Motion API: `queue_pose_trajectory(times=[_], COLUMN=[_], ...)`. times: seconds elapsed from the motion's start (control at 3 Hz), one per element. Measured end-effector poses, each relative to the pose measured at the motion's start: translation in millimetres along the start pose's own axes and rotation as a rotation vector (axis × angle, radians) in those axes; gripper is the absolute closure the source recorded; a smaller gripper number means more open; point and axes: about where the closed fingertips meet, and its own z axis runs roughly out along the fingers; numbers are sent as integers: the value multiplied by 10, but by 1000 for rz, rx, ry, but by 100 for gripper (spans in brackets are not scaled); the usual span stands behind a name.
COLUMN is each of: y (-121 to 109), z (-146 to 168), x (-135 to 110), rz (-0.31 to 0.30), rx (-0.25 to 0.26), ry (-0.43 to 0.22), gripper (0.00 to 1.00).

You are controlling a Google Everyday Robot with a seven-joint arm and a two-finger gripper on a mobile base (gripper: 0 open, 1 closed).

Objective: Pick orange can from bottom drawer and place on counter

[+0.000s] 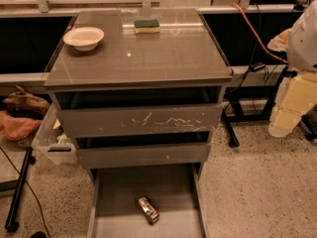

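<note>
The orange can [148, 209] lies on its side on the flat grey floor of the bottom drawer [114, 197], which is pulled open at the foot of the cabinet. The can is near the drawer's middle, towards the front. The counter [163, 53] is the glossy grey-brown top of the cabinet. My arm hangs at the right edge of the view, and its pale gripper [283, 120] points down beside the cabinet, higher than the counter and well away from the can.
A white bowl [83, 37] stands on the counter's back left and a green-and-yellow sponge [147, 26] at its back middle. The scratched upper drawer [138, 120] and the middle drawer [143, 155] stand slightly open. A plastic bin [49, 140] sits left of the cabinet. An orange cable [257, 33] runs at the right.
</note>
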Motion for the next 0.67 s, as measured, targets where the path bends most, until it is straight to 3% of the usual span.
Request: queue_pose_trajectory(times=[0.33, 0.67], y=[0, -2], z=[0, 242], x=[0, -65], rz=[0, 1], rx=[0, -10], ry=[0, -39], gripper=[0, 0])
